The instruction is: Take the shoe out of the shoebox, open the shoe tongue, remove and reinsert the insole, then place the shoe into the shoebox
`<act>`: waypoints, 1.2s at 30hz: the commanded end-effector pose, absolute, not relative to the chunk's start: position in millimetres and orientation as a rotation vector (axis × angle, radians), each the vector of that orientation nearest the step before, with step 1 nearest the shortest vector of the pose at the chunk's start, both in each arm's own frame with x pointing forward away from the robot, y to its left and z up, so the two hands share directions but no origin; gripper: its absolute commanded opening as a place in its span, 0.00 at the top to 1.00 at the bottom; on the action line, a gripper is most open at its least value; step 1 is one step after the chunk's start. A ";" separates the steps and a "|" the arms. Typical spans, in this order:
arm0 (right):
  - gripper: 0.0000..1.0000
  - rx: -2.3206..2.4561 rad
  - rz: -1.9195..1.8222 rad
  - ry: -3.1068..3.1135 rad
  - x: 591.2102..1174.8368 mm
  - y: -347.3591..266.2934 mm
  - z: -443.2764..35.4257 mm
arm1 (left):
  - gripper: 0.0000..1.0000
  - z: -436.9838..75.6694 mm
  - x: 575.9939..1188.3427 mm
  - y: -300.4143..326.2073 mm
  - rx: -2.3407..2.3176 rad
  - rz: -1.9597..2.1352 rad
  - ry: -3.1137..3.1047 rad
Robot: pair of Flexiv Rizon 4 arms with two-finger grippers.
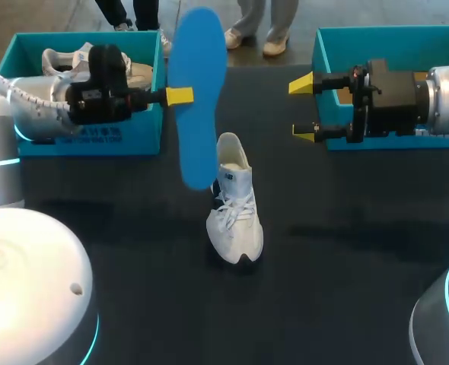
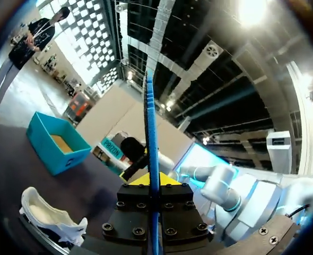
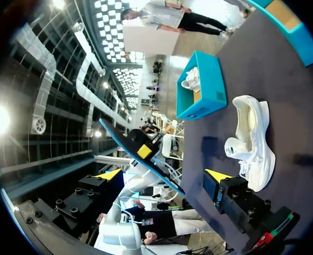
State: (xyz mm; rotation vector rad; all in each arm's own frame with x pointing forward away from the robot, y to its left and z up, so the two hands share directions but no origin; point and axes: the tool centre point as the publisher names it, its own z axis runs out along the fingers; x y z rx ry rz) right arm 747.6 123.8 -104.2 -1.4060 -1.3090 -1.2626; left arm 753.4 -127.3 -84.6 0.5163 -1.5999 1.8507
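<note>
Head view: insole [image 1: 197,91], clamped edgewise in left gripper [image 1: 180,96]; long axis points down at shoe [image 1: 235,209] collar on table [image 1: 346,251]. Right gripper [image 1: 304,108]: fingers apart, empty, beside.

Right end effector [image 3: 164,174] open; shoe [image 3: 252,143] on table [image 3: 284,79].

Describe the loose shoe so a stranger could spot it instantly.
On the dark table, between the teal left box and right box, stands a white shoe near the blue insole. The other white shoe lies inside the left box; this one stands outside.
</note>
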 end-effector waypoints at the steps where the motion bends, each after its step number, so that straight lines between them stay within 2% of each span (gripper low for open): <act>1: 0.00 -1.406 -1.264 -1.308 748.0 125.4 -105.2 | 1.00 -91.0 754.5 -127.6 0.656 1.643 -1.484; 15: 0.00 -1.445 -1.255 -1.327 747.9 128.4 -103.1 | 1.00 -96.9 758.3 -132.1 0.842 1.523 -1.294; 36: 0.00 -1.817 -1.058 -1.644 743.5 153.2 -61.9 | 1.00 -108.9 765.6 -141.7 0.916 1.371 -1.225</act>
